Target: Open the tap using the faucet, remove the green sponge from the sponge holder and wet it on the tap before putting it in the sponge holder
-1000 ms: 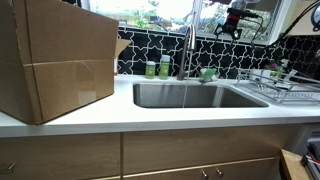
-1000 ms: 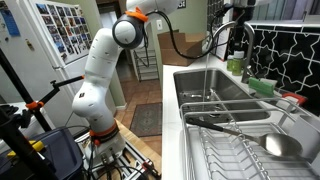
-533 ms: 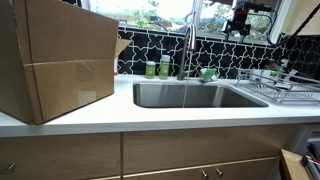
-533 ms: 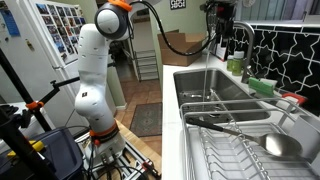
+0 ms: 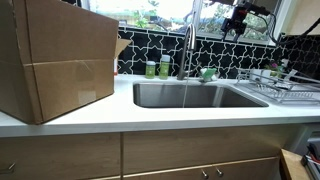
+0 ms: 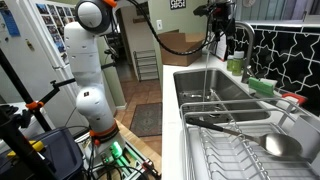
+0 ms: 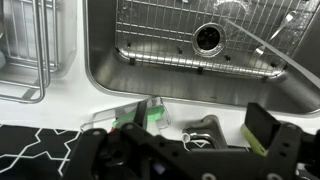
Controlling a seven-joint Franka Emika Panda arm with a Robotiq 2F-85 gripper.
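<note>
The tap stands behind the sink, and a thin stream of water falls from its spout; it also shows in an exterior view. The green sponge lies in the small sponge holder to the right of the tap base. It shows as well in an exterior view and in the wrist view. My gripper hangs high above the sponge and the counter, open and empty. The wrist view shows its fingers wide apart over the sponge and the tap base.
A steel sink sits in the white counter. Two short green containers stand left of the tap. A wire dish rack with a large spoon is beside the sink. A big cardboard box fills the counter's other end.
The gripper has risen a little and shifted sideways above the sponge, while the arm's elbow swung up and away. Water runs throughout. The sponge has not moved.
</note>
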